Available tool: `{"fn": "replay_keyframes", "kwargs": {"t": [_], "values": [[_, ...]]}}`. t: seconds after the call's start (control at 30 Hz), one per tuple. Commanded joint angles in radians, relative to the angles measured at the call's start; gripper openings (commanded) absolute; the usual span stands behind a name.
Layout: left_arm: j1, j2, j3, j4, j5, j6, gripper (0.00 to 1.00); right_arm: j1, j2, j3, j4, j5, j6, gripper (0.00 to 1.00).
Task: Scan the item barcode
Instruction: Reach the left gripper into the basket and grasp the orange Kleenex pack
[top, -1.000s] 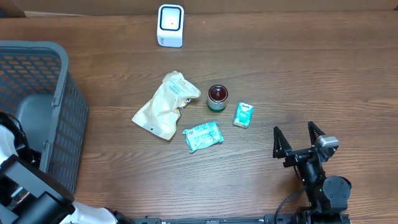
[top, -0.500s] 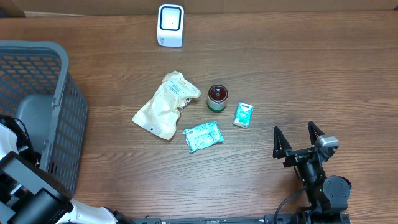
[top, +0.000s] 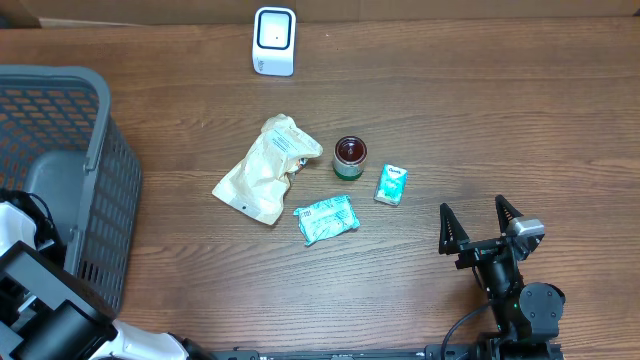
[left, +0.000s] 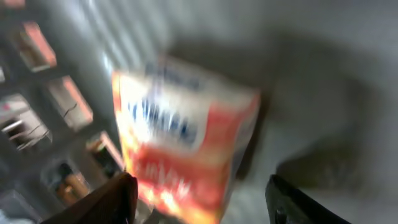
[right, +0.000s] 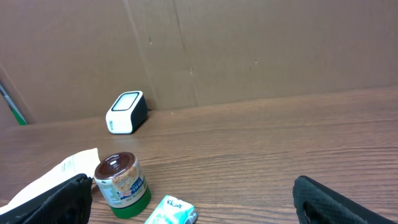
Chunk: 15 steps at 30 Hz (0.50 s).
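Grey basket (top: 100, 150) at tabletop (top: 500, 100) left edge. Inside it we see left hand (left: 205, 202) straddling blurred orange-white box (left: 186, 137); whether it is grasping, we cannot tell. White scanner (top: 274, 40) at far edge. Mid-tabletop: cream pouch (top: 265, 170), teal packet (top: 326, 219), jar (top: 349, 157), small carton (top: 391, 185). Near right corner: right hand (top: 472, 206) released, fingers spread wide.

Count: one scanner (top: 274, 40), one basket (top: 112, 190), one tan pouch (top: 265, 170), one jar (top: 350, 157), one small carton (top: 391, 185), one teal packet (top: 326, 219), one orange box (left: 183, 140)
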Motion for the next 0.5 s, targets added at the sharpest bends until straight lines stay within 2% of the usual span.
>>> {"fn": "replay_keyframes", "kwargs": {"t": [0.0, 0.13, 0.2, 0.33, 0.37, 0.4, 0.47], "values": [[0.005, 0.015, -0.010, 0.053, -0.006, 0.003, 0.65, -0.003, -0.006, -0.010, 0.005, -0.005, 0.000, 1.00], [0.005, 0.015, -0.036, 0.103, -0.005, 0.003, 0.56, -0.003, -0.006, -0.010, 0.005, -0.005, 0.000, 1.00], [0.005, 0.015, -0.058, 0.123, -0.004, 0.003, 0.49, -0.003, -0.006, -0.010, 0.005, -0.005, 0.000, 1.00], [0.005, 0.015, -0.101, 0.160, 0.020, 0.001, 0.43, -0.003, -0.006, -0.010, 0.005, -0.005, 0.000, 1.00], [0.005, 0.015, -0.107, 0.167, 0.023, 0.001, 0.37, -0.003, -0.006, -0.010, 0.005, -0.005, 0.000, 1.00], [0.005, 0.015, -0.108, 0.167, 0.025, 0.001, 0.22, -0.003, -0.006, -0.010, 0.005, -0.005, 0.000, 1.00], [0.005, 0.015, -0.108, 0.168, 0.025, 0.001, 0.04, -0.003, -0.006, -0.010, 0.005, -0.005, 0.000, 1.00]]}}
